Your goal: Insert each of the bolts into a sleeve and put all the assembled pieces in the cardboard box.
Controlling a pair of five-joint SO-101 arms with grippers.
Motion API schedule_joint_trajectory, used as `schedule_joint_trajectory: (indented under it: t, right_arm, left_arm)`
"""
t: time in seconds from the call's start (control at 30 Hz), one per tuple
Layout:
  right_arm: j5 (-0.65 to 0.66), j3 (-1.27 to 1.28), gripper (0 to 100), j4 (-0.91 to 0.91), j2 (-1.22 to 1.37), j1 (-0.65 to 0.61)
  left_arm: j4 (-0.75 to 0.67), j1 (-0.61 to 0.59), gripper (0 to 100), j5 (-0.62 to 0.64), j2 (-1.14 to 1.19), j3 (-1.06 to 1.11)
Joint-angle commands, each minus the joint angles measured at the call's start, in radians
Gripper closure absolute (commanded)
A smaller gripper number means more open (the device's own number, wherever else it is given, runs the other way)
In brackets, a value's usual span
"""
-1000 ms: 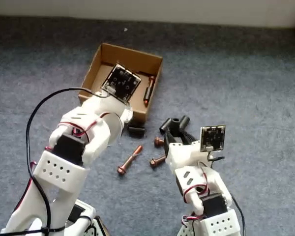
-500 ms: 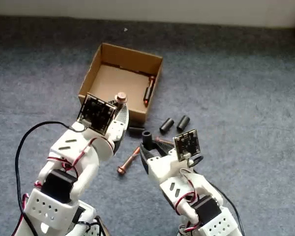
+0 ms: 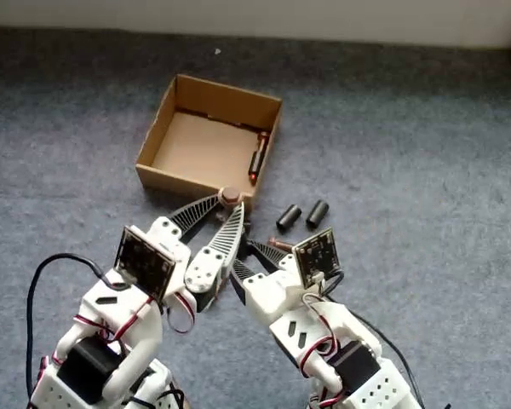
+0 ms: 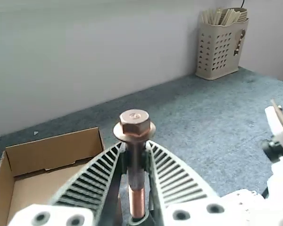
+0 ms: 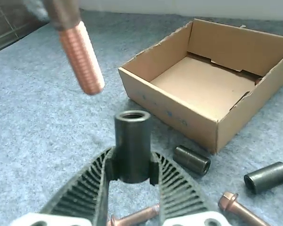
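- Jaws of the left gripper [image 4: 133, 149] pinch a copper bolt [image 4: 134, 123] upright, head on top; jaws of the right gripper [image 5: 132, 165] pinch a black sleeve [image 5: 132, 141] upright, bore facing up.
- Mating looks to be the step in hand: the bolt's threaded tip hangs above the sleeve, off to one side of the bore. The next move calls for lining tip with bore, then a straight descent.
- Beyond both arms, the cardboard box [image 3: 228, 89] sits on the worktop [image 3: 426, 128], one assembled piece [image 3: 256, 158] against its wall.
- Three spare sleeves [image 3: 289, 216] lie near the box.
- Two loose bolts [image 5: 136, 217] lie nearby, one partly behind the jaws, one cut off at the frame edge.
- How far the tip stands above the bore is hard to judge.
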Motion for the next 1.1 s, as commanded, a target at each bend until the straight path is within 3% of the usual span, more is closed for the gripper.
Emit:
schedule_joint_trajectory:
  t: [0.0, 0.3, 0.5, 0.63, 0.73, 1.07]
  right_arm:
    - [0.014, 0.059, 99.4, -0.03, -0.016, -0.013]
    - [0.014, 0.053, 99.4, -0.094, -0.018, -0.015]
    - [0.018, 0.051, 99.4, -0.166, -0.018, -0.117]
    - [0.146, 0.058, 99.4, -0.286, -0.018, -0.125]
    - [0.221, 0.062, 99.4, -0.398, -0.018, -0.131]
    - [0.224, 0.108, 99.4, -0.423, -0.013, -0.124]
  left_arm:
    - [-0.028, 0.018, 99, 0.008, -0.03, -0.007]
    - [-0.028, 0.018, 99, 0.012, -0.028, -0.005]
    - [-0.032, 0.012, 99, 0.012, -0.038, -0.016]
    - [-0.029, -0.053, 99, 0.018, -0.038, -0.074]
    - [-0.028, -0.093, 99, 0.091, -0.038, -0.104]
    - [-0.028, -0.09, 99, 0.1, -0.039, -0.15]
